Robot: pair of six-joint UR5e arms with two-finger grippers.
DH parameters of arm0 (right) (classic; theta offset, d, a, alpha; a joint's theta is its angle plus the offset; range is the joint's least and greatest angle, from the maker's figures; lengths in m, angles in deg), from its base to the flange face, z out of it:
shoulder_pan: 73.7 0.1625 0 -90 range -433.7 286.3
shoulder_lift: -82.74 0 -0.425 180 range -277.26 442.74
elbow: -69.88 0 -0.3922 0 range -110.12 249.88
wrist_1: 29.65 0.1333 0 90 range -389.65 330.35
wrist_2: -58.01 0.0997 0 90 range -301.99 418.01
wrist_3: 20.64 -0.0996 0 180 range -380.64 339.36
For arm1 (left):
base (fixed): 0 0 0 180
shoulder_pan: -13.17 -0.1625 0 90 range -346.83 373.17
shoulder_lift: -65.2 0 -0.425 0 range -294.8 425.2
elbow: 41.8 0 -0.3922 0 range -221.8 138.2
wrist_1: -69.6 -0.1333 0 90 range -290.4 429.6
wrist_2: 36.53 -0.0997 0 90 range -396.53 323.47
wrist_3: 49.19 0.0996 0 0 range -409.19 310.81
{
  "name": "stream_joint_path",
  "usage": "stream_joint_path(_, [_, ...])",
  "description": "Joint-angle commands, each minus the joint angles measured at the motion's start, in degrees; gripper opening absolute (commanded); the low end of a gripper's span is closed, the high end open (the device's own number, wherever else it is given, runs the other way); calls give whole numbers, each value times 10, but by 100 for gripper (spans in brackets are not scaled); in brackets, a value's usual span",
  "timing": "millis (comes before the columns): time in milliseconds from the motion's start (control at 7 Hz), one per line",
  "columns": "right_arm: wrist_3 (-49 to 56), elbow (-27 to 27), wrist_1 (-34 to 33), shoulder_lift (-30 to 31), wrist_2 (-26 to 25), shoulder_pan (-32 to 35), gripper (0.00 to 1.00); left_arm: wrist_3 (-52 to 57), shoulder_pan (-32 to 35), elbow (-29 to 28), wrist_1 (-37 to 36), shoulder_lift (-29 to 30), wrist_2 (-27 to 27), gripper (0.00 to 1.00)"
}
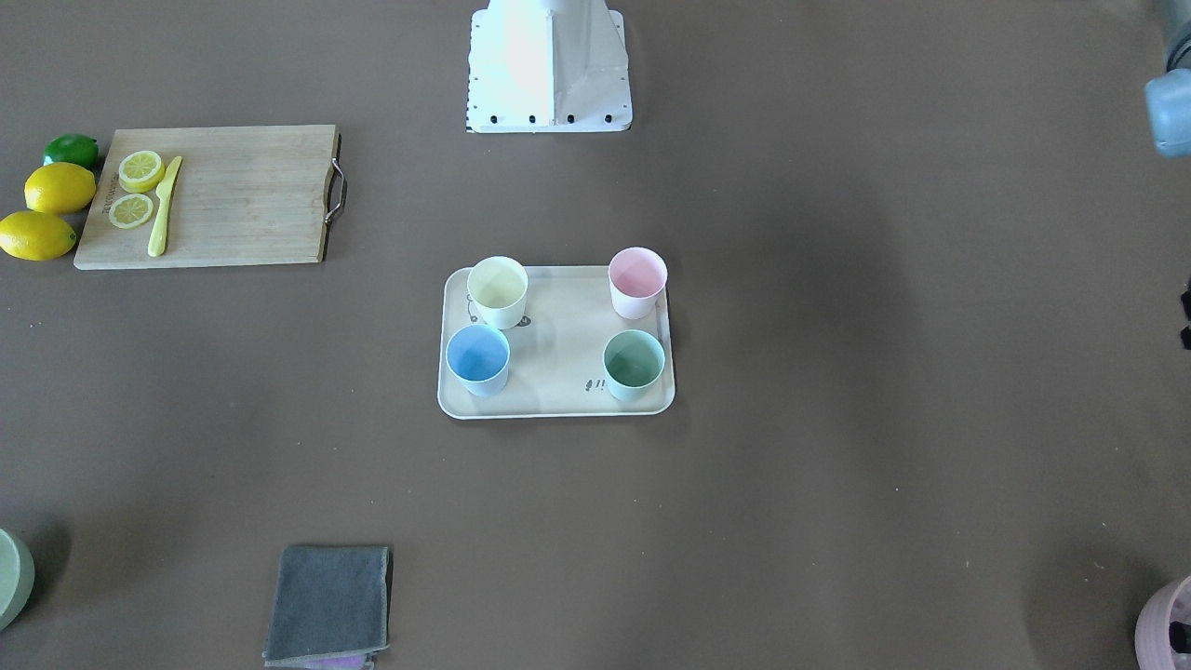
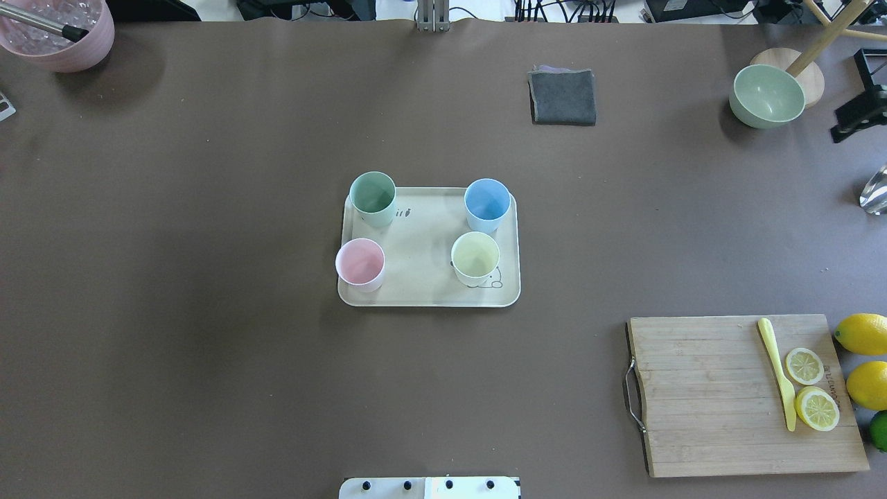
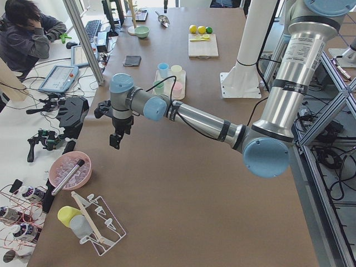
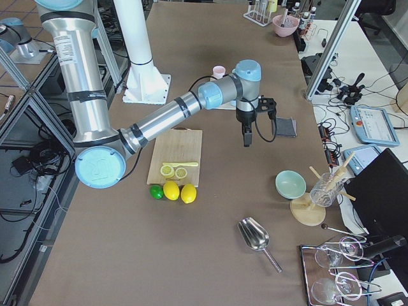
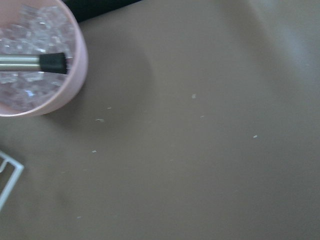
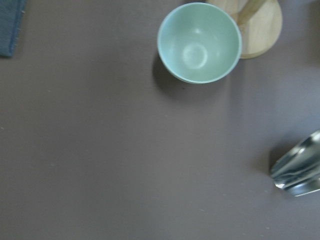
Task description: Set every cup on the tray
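Observation:
All four cups stand upright on the cream tray [image 2: 423, 239] at the table's middle: mint green [image 2: 373, 197], light blue [image 2: 487, 203], pink [image 2: 360, 263] and pale yellow [image 2: 475, 256]. The front-facing view shows the same tray [image 1: 558, 340] with yellow [image 1: 498, 290], pink [image 1: 637, 281], blue [image 1: 477, 358] and green [image 1: 634, 364]. My left gripper [image 3: 115, 139] hangs above the table's left end near a pink bowl of ice [image 5: 30, 60]. My right gripper [image 4: 246, 137] hangs above the right end. Both show only in side views, and they are open.
A wooden cutting board [image 2: 707, 395] with lemon slices and a yellow knife [image 2: 776, 371] lies near right, with lemons [image 2: 863, 334] beside it. A grey cloth [image 2: 563, 97], a green bowl [image 2: 768, 95] and a metal scoop [image 6: 297, 167] lie far right. The pink bowl [image 2: 59, 34] is far left.

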Motion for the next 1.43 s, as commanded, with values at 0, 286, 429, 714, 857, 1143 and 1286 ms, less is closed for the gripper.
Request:
stream_joint_path(0, [171, -60, -19, 42, 45, 108, 100, 73, 69, -3, -56, -76, 53, 99])
stream_joint_path(286, [236, -57, -14, 137, 40, 150, 100, 71, 92, 8, -25, -151, 46, 99])
stream_joint_path(429, [228, -66, -13, 153, 35, 151, 100, 66, 91, 2, -11, -168, 47, 99])
stream_joint_path(714, [228, -95, 7, 159, 41, 150, 100, 10, 91, 12, -9, -180, 54, 99])
stream_joint_path(857, [229, -99, 7, 159, 44, 150, 100, -4, 91, 10, 12, -187, 54, 99])
stream_joint_path(1143, [228, -101, 7, 163, 44, 150, 100, -7, 91, 2, 32, -200, 88, 99])
stream_joint_path(1286, [228, -101, 7, 163, 44, 150, 100, -30, 91, -5, 34, -203, 135, 99])
